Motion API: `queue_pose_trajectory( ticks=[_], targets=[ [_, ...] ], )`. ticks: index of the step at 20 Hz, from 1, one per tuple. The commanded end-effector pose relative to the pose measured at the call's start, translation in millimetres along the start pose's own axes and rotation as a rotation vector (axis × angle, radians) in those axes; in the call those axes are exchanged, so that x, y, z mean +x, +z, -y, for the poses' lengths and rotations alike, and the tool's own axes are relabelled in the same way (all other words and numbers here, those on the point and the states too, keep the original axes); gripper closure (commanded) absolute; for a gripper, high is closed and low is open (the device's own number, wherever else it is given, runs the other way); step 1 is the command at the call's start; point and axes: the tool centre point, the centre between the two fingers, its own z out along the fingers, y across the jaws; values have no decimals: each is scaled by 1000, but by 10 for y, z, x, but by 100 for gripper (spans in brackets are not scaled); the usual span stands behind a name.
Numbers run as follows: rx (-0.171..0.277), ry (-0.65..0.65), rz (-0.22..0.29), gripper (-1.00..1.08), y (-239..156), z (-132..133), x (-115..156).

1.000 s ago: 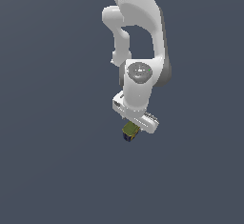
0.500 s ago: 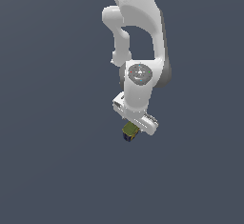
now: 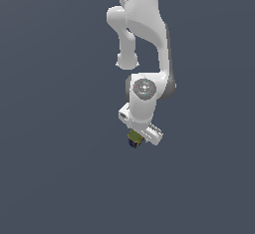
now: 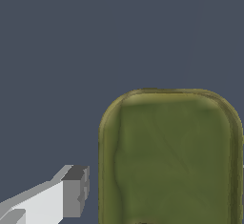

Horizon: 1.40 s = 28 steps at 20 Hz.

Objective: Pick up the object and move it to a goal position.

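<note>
The object (image 3: pixel 133 140) is a small olive-green block with a dark blue side, sitting on the grey floor right under my white gripper (image 3: pixel 137 134). In the wrist view the block's olive top (image 4: pixel 167 156) with yellowish rounded edges fills much of the picture. One finger (image 4: pixel 75 190) stands beside it with a narrow gap between its grey pad and the block's side. The other finger is out of that picture. The gripper is open and straddles the block without touching it on the side that shows.
The arm (image 3: pixel 144 34) hangs down from the upper middle of the exterior view. A plain dark grey surface (image 3: pixel 55 168) lies all around. No other object shows.
The wrist and gripper have come down towards the block, mostly in the last half second. The block has not moved.
</note>
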Motion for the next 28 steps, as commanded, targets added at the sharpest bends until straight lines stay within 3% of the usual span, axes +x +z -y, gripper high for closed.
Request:
queue_pose_trajectory(
  ticks=[1, 3, 4, 18, 28],
  targets=[
    [1, 0, -1, -92, 46, 8, 6],
    [1, 0, -1, -92, 46, 12, 11],
    [1, 0, -1, 108, 46, 12, 11],
    [1, 0, 0, 108, 6, 16, -10],
    [1, 0, 0, 108, -443, 31, -202]
  ],
)
